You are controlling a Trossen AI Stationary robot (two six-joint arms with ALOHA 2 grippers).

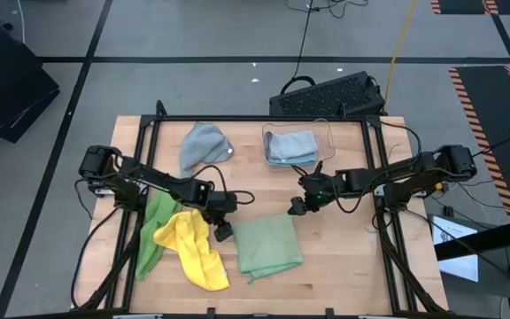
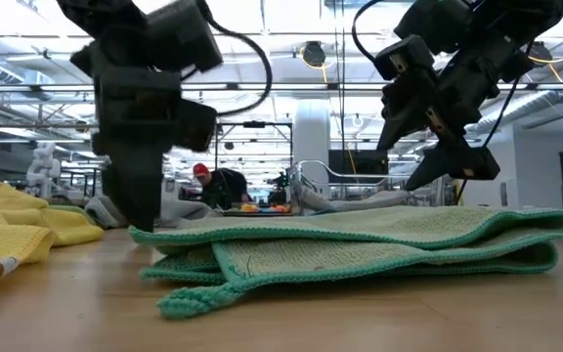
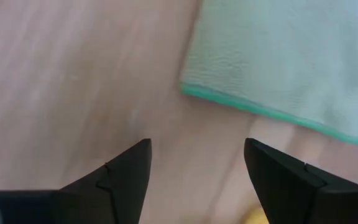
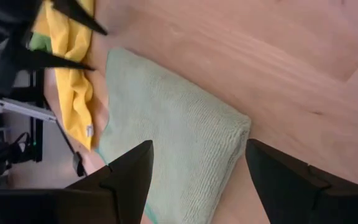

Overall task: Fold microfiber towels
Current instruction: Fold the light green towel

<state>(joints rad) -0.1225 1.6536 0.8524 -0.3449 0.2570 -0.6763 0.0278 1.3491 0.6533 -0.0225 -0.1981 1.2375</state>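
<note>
Both grippers, left gripper (image 1: pixel 223 232) and right gripper (image 1: pixel 296 207), released above folded sage green towel (image 1: pixel 268 245); for the next fold, pinch matching corners, align edges.

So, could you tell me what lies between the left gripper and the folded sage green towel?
Only bare wooden table, seen in the left wrist view, separates the left gripper from the sage green towel.

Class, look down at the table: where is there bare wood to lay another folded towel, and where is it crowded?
Bare wood lies right of the folded sage green towel, towards the table's right edge, and between the grey towel and the clear bin. The left is crowded: the yellow towel overlaps the bright green towel beside the left gripper.
</note>
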